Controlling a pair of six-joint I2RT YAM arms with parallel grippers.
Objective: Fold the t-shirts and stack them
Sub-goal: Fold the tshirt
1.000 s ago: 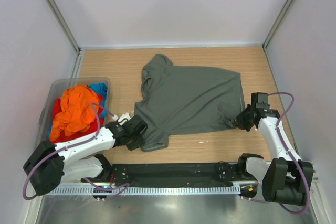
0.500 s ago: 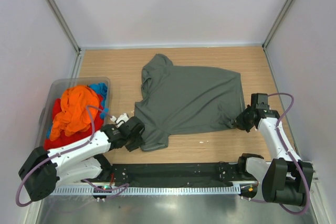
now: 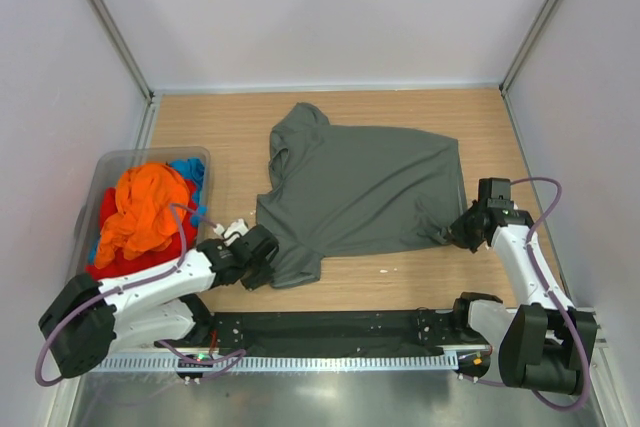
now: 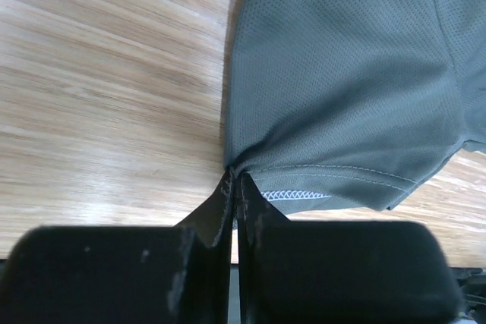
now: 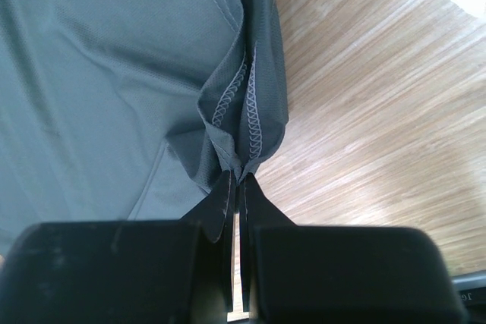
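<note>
A dark grey-green t-shirt lies spread on the wooden table. My left gripper is shut on the t-shirt's near left sleeve edge; the left wrist view shows the cloth pinched at the gripper. My right gripper is shut on the shirt's near right hem corner; in the right wrist view the stitched hem bunches at the gripper. Orange, red and blue t-shirts are heaped in the bin.
A translucent grey plastic bin stands at the left side of the table. White walls and metal posts close in the table on three sides. A black base rail runs along the near edge.
My left gripper has closed on the grey-green shirt's sleeve edge after standing open beside it. The right arm has stayed still, holding the hem.
</note>
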